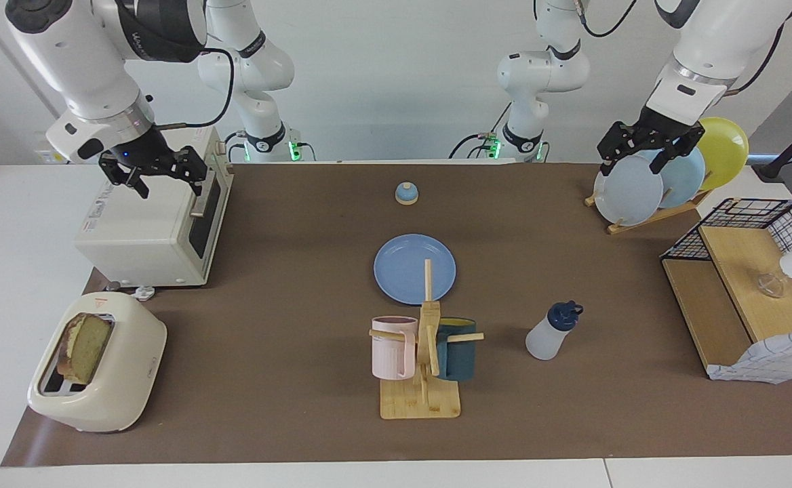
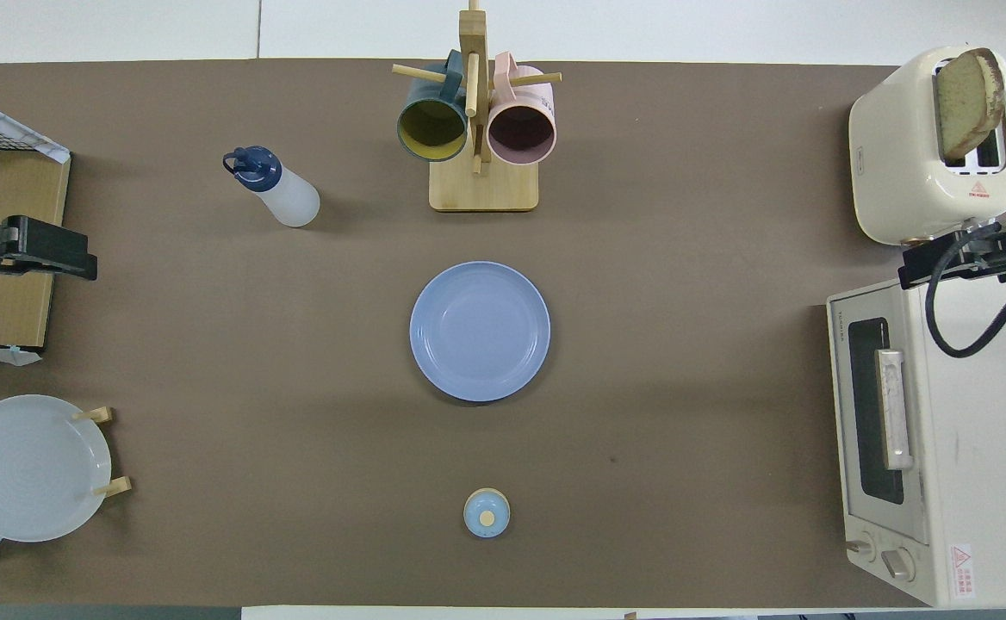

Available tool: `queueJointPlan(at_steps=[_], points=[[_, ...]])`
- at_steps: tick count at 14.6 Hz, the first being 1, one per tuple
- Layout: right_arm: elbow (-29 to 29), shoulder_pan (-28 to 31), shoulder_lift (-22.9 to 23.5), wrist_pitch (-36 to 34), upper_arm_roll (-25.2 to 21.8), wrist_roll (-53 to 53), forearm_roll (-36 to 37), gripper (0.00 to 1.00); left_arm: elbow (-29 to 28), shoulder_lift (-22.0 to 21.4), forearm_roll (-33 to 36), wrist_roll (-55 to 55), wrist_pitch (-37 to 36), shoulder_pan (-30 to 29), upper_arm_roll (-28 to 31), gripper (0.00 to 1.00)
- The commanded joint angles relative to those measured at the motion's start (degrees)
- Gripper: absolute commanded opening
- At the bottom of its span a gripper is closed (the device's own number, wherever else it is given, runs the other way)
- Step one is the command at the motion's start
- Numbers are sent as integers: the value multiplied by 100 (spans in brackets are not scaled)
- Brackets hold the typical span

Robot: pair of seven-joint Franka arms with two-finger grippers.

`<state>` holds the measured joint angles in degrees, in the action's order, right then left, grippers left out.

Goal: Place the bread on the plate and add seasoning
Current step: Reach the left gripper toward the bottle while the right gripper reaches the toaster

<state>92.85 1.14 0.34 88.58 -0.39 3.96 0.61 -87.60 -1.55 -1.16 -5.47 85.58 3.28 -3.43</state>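
Note:
The blue plate lies bare in the middle of the brown mat. A slice of bread stands upright in the slot of a cream toaster at the right arm's end of the table. The seasoning bottle, whitish with a navy cap, stands upright farther from the robots than the plate, toward the left arm's end. My right gripper hangs open and holds nothing over the toaster oven. My left gripper hangs open, also holding nothing, over the left arm's end of the table.
A wooden mug tree with a pink and a teal mug stands just farther from the robots than the plate. A small blue bell sits nearer to the robots. Pale plates and a yellow plate fill the rack beside a wire shelf.

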Motion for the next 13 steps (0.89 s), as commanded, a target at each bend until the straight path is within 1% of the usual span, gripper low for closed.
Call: queueJointPlan(at_steps=[1,7,10,13], points=[[22,62,-60,36,30,-18,-114,100,-37,-125,-77,99,-59,-47,35,100],[22,62,-60,54,30,-18,-123,100,-125,-222,-77,64,-6,-126,44,100],[14,44,-16,475,30,-35,-35,100,-160,-240,-68,37,2,-214,44,100],[180,35,-25,1089,30,-53,115,100,-160,-275,-68,29,-7,-127,9,100]])
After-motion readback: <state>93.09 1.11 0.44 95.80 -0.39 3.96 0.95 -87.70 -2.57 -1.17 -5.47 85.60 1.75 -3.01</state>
